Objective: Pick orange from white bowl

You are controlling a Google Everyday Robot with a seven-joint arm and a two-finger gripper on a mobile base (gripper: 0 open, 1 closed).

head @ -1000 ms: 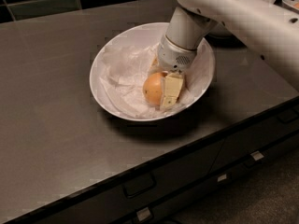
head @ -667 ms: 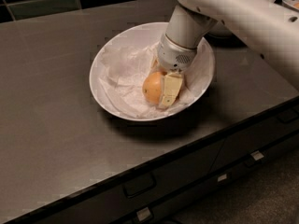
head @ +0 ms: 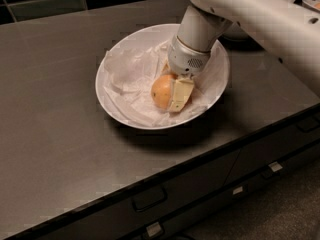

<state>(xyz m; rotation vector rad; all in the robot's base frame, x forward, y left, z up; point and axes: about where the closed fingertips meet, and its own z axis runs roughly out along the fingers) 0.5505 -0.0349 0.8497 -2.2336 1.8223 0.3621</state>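
The orange (head: 161,91) sits just off centre in the white bowl (head: 145,28), nested on crumpled white paper (head: 127,71), and it lies hard against the gripper (head: 178,95), on the side of it that faces the left of the view. The fruit is round, so it offers no long axis to line up on; what counts is that it is touching the gripper's pale tip and not standing apart from it. Its left half shows bare and orange, while its right half is covered by the gripper. The gripper has closed on the fruit, with the wrist (head: 192,54) above it.

The robot's 1 arm (head: 250,14) reaches in from the upper right of the view, crosses over the bowl's far rim and bends steeply down, so the wrist points almost straight into the bowl with the gripper low, near the paper lining. The bowl stands on a dark countertop (head: 55,134), back from its front edge, with drawer fronts (head: 150,198) below. Judged from this pose, the coming move is a straight lift upward, which would need a firm hold on smooth, slightly glossy skin that could slip
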